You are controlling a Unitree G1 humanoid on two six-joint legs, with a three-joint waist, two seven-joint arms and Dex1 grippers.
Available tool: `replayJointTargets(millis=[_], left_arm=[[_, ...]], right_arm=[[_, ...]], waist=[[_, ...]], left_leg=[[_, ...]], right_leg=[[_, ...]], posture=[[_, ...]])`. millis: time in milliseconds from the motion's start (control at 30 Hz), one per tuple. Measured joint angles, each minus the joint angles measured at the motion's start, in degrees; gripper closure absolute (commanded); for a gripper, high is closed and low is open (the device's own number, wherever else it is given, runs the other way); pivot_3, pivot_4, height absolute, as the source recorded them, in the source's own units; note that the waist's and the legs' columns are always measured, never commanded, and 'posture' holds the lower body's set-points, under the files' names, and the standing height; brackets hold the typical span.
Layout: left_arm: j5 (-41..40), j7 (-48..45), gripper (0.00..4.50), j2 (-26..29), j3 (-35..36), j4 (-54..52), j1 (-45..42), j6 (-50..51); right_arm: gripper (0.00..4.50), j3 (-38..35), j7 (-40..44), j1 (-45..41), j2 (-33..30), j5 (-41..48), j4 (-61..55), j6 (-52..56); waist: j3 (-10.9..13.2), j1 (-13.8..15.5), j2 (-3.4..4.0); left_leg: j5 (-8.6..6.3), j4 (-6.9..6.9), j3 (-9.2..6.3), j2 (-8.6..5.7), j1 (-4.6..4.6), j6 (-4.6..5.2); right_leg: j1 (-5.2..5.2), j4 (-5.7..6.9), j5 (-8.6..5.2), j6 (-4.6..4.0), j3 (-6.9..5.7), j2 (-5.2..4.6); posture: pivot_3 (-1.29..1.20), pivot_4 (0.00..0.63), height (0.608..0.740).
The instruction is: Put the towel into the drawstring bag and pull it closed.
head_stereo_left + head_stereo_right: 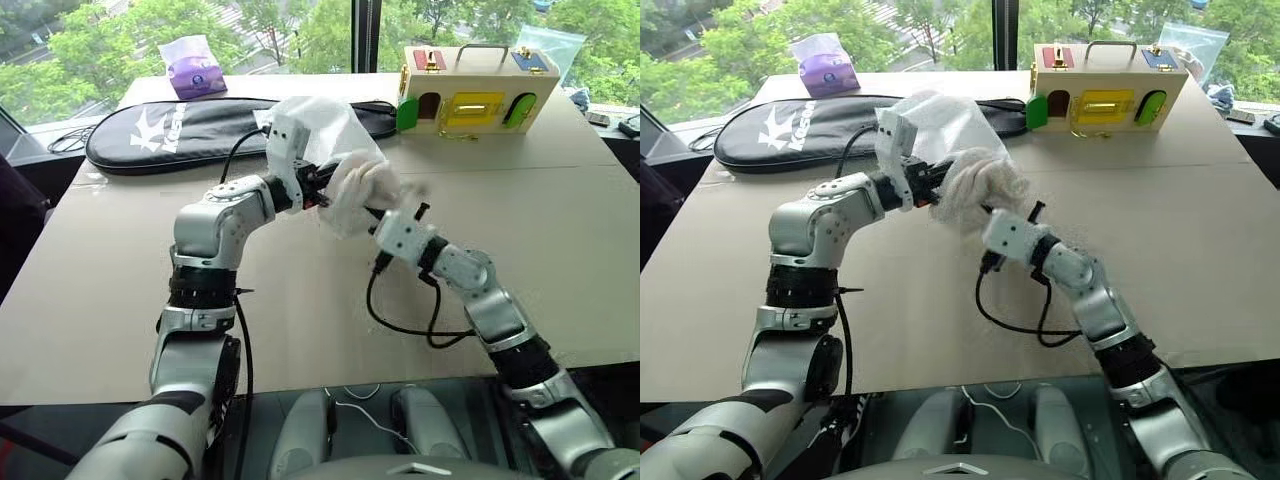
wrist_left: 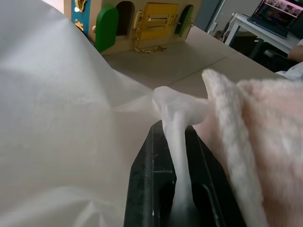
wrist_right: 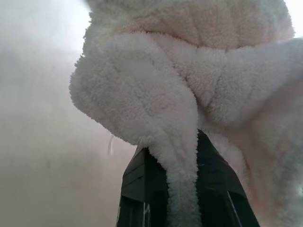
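Left claw pinched tight on a fold of the drawstring bag, held up above the counter. Right claw clamped on the towel, pressed against the bag's thin fabric between both arms. Black racket cover lying behind

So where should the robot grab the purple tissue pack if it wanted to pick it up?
Probably around the purple tissue pack at its lower purple body, coming from above with the fingers straddling its narrow sides. It stands alone at the far corner of the table, behind the black racket cover, and its crinkled clear top looks too floppy to grip firmly.
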Motion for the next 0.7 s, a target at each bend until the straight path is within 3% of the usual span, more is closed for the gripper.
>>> replayJointTargets(millis=[233, 333, 700], left_arm=[[-0.15, -2.01, 4.50, 2.78, -1.12, -0.82, 1.48, 0.16], [-0.47, -3.12, 4.50, 2.70, -1.30, -0.94, 1.67, 0.23], [-6.19, -0.52, 4.50, -0.10, 1.43, -2.01, 1.71, 6.68]], right_arm=[[4.43, -10.26, -3.95, -0.17, 6.58, 13.06, -3.12, 12.95], [4.43, -11.25, -3.38, 0.03, 7.36, 18.35, -5.79, 19.24], [4.43, 5.01, 3.51, 0.81, -3.77, 10.95, -7.91, 19.99]], waist=[[0.00, 0.61, 0.00], [0.01, 0.43, 0.02], [0.01, 0.17, 0.02]], left_leg=[[-0.05, 0.02, -0.01, -0.07, 0.02, 0.08], [-0.05, 0.00, -0.01, -0.07, 0.05, 0.09], [-0.14, 0.02, 0.01, -0.13, 0.09, 0.24]], right_leg=[[0.09, -0.04, 0.00, 0.00, -0.03, -0.10], [0.09, -0.02, 0.00, 0.00, -0.04, -0.05], [0.09, -0.01, 0.00, 0.01, -0.01, 0.00]], posture=[[0.00, 0.150, 0.740], [0.00, 0.150, 0.740], [0.00, 0.150, 0.740]])
